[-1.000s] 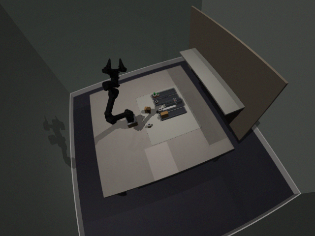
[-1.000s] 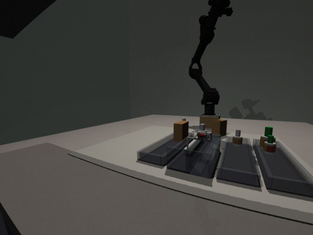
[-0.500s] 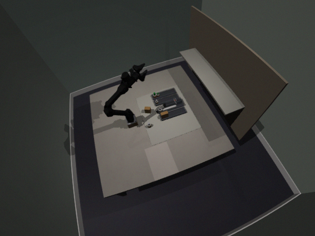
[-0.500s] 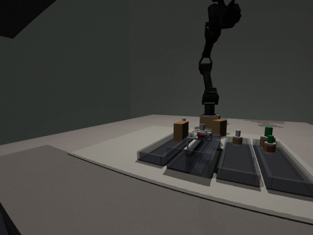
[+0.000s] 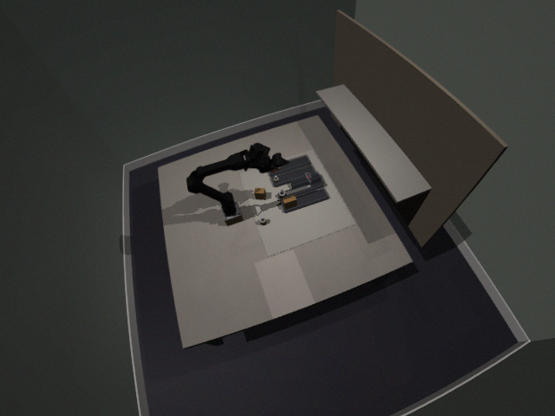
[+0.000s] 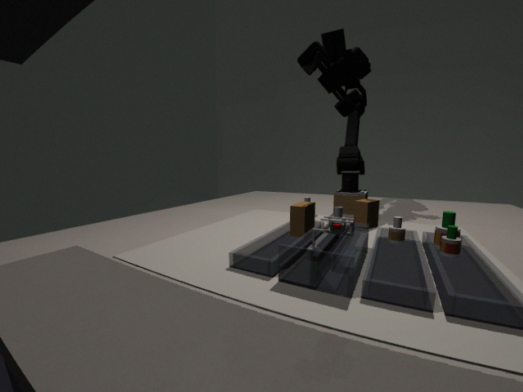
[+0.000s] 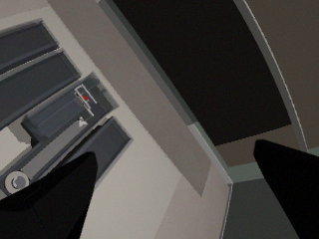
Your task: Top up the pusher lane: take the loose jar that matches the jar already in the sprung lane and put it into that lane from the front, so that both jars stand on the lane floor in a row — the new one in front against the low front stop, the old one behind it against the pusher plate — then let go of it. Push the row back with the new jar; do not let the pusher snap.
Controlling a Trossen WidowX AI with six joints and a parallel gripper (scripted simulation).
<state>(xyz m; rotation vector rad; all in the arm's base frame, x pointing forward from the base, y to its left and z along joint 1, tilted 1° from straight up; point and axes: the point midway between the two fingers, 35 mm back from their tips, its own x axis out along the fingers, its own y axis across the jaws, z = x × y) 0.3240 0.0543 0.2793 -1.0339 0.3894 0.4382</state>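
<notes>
Table (image 5: 215,273) (image 6: 63,299) (image 7: 174,219), pale mat (image 5: 309,228) (image 6: 189,244) (image 7: 132,164) on it. Black arm (image 5: 219,165) (image 6: 351,131) reaches over. Sprung lane (image 5: 316,184) (image 6: 320,280) (image 7: 55,117): 1 grey-capped jar (image 5: 282,193) (image 6: 337,211) (image 7: 17,181) near its front. Claw (image 5: 282,161) (image 6: 335,63) (image 7: 178,154) wide, holding 0 items, raised to one side of sprung lane. Loose jar (image 5: 263,221) (image 6: 306,198) upright on mat, other side of sprung lane, well apart from and below claw. 2 green-capped jars (image 6: 449,232), 2 lanes over from sprung lane; label bands red and orange, writing too small to read.
</notes>
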